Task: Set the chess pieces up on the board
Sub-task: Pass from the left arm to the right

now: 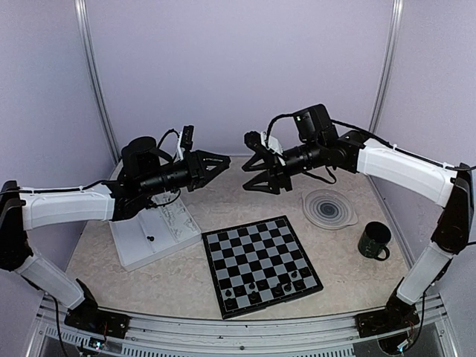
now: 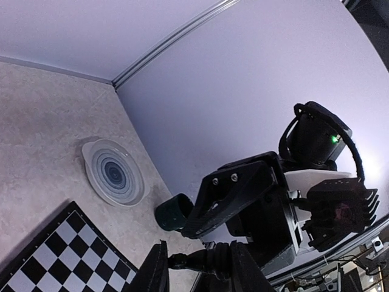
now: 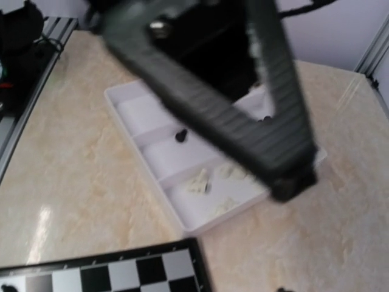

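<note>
- Top view: my left claw (image 1: 225, 161) and right claw (image 1: 247, 162) hang nose to nose in the air, beyond the board (image 1: 256, 249) and touching none of it. The right one's jaws stand apart. The left one's are drawn close, and I cannot tell if they pinch anything. A handful of black pieces (image 1: 269, 288) stand in the board's two near rows, and every other square is bare. I judge the job barely begun: black is short and no white is set out.
- Left wrist: only here do the plate (image 2: 113, 172) and mug (image 2: 173, 214) show close, past the board's corner. A dark shape sits between my left fingers (image 2: 157, 271); whether it is a piece or the other claw, I cannot tell.
- Right wrist: this looks closest into the tray (image 3: 146, 115). White pieces (image 3: 203, 181) lie heaped in one compartment and a black piece (image 3: 180, 136) in the next, all yet to be fetched. Blurred dark fingers block the top.
</note>
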`<state>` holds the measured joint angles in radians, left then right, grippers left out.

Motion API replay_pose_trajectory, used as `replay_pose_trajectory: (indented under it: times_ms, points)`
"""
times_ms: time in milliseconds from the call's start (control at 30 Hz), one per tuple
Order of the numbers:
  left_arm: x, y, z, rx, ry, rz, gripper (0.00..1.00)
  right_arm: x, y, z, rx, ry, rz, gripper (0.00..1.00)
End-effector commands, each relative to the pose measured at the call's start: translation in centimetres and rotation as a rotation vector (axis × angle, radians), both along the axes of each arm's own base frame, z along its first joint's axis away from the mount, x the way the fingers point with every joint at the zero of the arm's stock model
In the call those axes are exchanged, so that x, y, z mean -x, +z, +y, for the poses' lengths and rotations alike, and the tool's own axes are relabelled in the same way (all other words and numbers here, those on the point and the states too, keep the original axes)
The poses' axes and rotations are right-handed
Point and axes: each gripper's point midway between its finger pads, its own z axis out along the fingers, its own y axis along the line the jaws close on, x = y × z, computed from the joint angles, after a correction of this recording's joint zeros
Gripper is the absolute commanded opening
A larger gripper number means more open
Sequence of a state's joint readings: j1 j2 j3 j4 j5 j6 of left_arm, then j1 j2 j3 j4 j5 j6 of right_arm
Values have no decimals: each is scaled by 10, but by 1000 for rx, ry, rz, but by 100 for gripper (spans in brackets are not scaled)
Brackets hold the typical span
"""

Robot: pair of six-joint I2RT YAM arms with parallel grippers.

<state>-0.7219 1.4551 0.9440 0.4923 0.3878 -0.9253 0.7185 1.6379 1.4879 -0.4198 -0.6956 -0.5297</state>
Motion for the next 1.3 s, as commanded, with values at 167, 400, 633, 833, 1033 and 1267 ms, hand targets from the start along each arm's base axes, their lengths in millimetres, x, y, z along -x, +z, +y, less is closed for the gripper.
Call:
replay_pose_trajectory:
  times_ms: [167, 400, 633, 833, 1033, 1267]
  points:
    - [25, 30, -7, 154, -95, -1, 30, -14, 33, 24, -82, -30, -17, 54]
    - [32, 23, -12, 167, -121, 19, 30, -1, 33, 35, -86, 22, -12, 51]
    - [36, 18, -16, 182, -145, 27, 31, 5, 26, 42, -79, 46, 0, 41]
    - [36, 15, -18, 179, -149, 35, 31, 6, 27, 42, -83, 52, 3, 30]
    - [33, 5, -21, 168, -152, 56, 31, 6, 28, 41, -84, 46, 1, 33]
    - [32, 0, -25, 163, -162, 65, 31, 7, 29, 42, -87, 51, 2, 26]
